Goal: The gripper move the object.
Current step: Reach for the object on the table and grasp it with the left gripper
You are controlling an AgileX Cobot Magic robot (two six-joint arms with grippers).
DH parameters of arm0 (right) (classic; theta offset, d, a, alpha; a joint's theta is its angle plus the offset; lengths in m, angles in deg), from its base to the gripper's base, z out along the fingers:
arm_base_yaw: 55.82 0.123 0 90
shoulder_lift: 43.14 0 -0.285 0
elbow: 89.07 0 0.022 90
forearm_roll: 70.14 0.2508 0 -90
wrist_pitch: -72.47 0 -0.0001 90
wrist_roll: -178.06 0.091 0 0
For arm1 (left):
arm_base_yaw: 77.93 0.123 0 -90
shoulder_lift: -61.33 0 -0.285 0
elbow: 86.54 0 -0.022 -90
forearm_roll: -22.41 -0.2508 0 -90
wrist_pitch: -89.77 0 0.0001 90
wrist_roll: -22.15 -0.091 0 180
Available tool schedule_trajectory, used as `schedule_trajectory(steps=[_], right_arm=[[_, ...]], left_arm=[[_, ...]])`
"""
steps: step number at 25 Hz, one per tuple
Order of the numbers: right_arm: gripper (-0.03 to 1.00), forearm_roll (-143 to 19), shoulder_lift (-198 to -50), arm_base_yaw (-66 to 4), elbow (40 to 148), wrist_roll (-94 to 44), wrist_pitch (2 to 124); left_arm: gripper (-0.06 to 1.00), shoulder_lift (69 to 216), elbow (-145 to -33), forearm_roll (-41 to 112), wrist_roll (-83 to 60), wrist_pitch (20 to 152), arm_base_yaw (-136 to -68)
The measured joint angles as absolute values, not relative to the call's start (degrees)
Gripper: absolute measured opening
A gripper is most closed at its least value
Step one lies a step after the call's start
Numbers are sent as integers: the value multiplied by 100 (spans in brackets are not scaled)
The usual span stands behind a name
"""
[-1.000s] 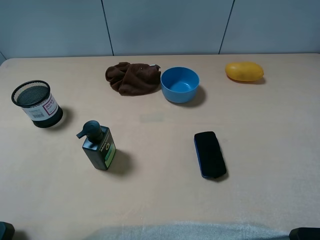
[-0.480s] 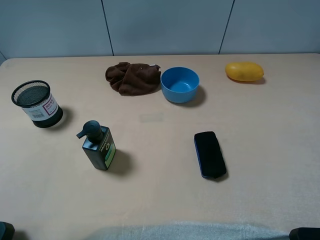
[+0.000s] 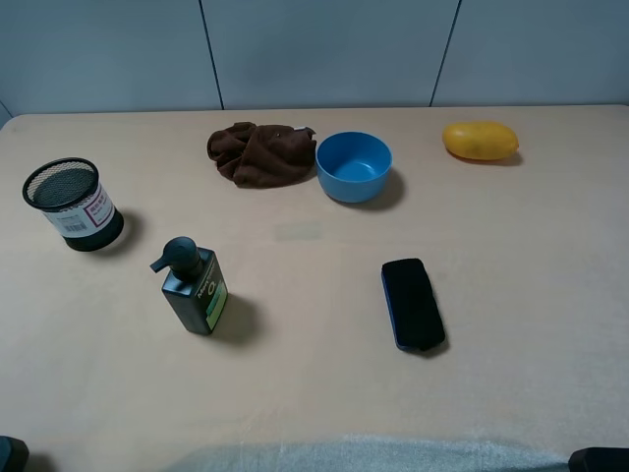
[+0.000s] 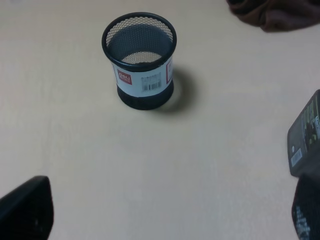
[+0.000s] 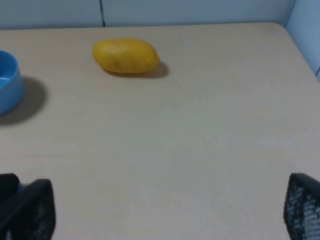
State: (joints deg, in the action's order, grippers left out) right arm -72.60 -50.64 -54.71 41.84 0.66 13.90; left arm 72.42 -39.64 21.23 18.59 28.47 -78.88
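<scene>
Pen cup [image 3: 73, 205]: upright on the left side of the counter [image 3: 314, 393], white label facing the near side; it stands left of and farther back than the green pump bottle [image 3: 194, 290], apart from it.
Left fingers [image 4: 25, 210]: spread wide, nothing between them, on the near side of the pen cup and well apart from it.
Right fingers [image 5: 30, 207]: spread wide, holding nothing, above bare counter on the right.
Far row: brown cloth [image 3: 260, 152] touching the blue bowl [image 3: 354, 165]; yellow fruit [image 3: 480, 140] to the right.
Middle: black phone [image 3: 412, 303] lying flat.

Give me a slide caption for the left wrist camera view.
Open left gripper faces an upright round black wire-mesh pen cup, white-labelled, on the beige table.
</scene>
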Motion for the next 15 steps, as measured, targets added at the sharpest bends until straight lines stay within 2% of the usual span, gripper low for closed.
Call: schedule_trajectory(steps=[15], right_arm=[[69, -7260, -5064, -5471, 4184, 66, 1385]], left_arm=[[95, 9912, -4891, 2146, 1702, 2894, -7888]])
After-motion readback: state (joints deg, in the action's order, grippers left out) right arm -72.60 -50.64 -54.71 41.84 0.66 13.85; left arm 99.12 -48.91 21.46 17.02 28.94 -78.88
